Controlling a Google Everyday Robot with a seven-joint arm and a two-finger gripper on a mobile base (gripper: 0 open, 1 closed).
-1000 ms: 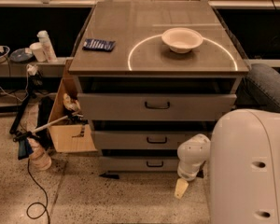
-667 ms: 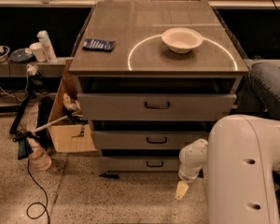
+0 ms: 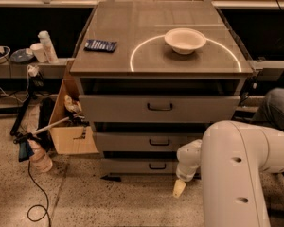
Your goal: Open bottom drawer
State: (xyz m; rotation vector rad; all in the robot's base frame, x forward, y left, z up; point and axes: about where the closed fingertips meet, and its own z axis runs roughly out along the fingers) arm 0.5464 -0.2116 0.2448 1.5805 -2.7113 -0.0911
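The gripper (image 3: 179,187) hung low, just above the speckled floor (image 3: 109,205), right of the bottom drawer's (image 3: 132,166) front and near its right end. Whether it was open or closed could not be told, and nothing appeared to be held in it. It was not on the small black loop handle (image 3: 157,166), which sat at the centre of that low, narrow front, a little to the gripper's left and slightly higher.

By these signs the step in hand was the approach: the drawer looked shut, set back under the middle drawer (image 3: 132,142), and no grip had been made. The next move would likely call for shifting left and up to the handle's height, turning to meet the loop squarely, closing on it, then pulling straight out from the cabinet.

The wrist (image 3: 189,156) pointed downward from a bulky white arm (image 3: 239,169), which filled the lower right of the view and bent steeply towards the floor.

Above, the top drawer (image 3: 123,109) stood slightly forward beneath the cabinet top (image 3: 146,18). On that top a white bowl (image 3: 185,40) lay towards the right edge and a dark blue packet (image 3: 100,45) near the left edge. A cardboard box (image 3: 72,137) stood against the cabinet's left side.
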